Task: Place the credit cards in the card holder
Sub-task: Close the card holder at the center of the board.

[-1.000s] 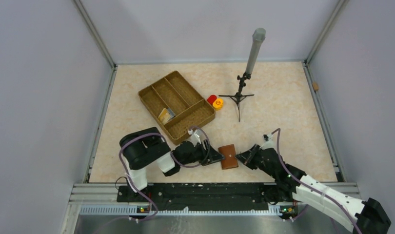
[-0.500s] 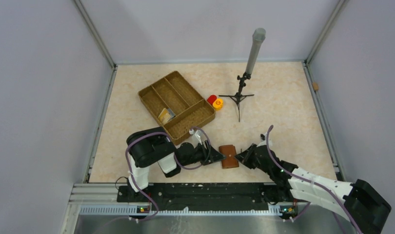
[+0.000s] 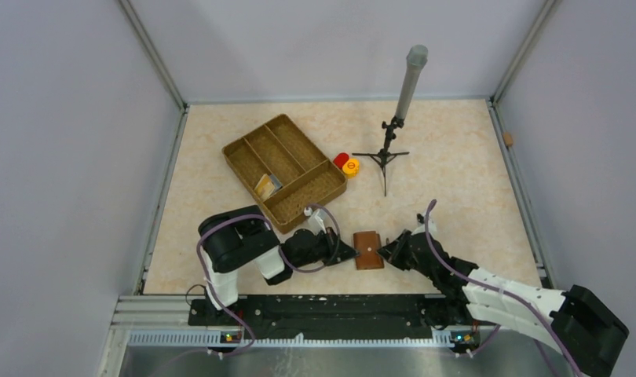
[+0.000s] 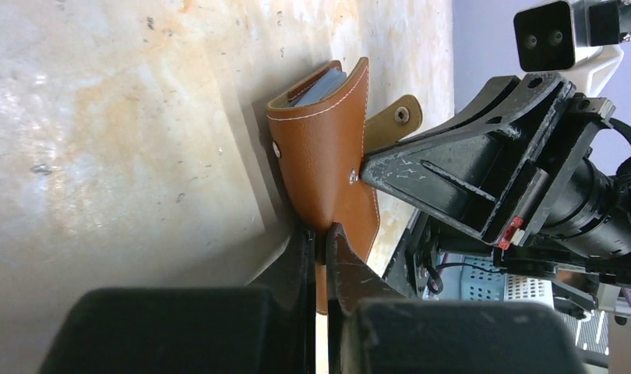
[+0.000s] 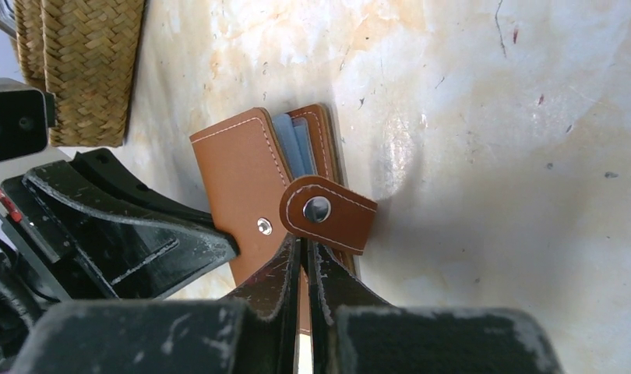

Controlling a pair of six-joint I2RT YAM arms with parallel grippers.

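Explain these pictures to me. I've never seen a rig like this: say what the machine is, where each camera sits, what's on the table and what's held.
Two robot arms are bolted to a table. The wide picture looks down from above and behind them; the other two come from cameras on each wrist. On the table are a wicker tray with a yellowish card in it, two caps, a tripod and a card holder. The left end effector is shut on one edge of the holder, and the right end effector appears shut on the opposite edge. Blue cards show inside.
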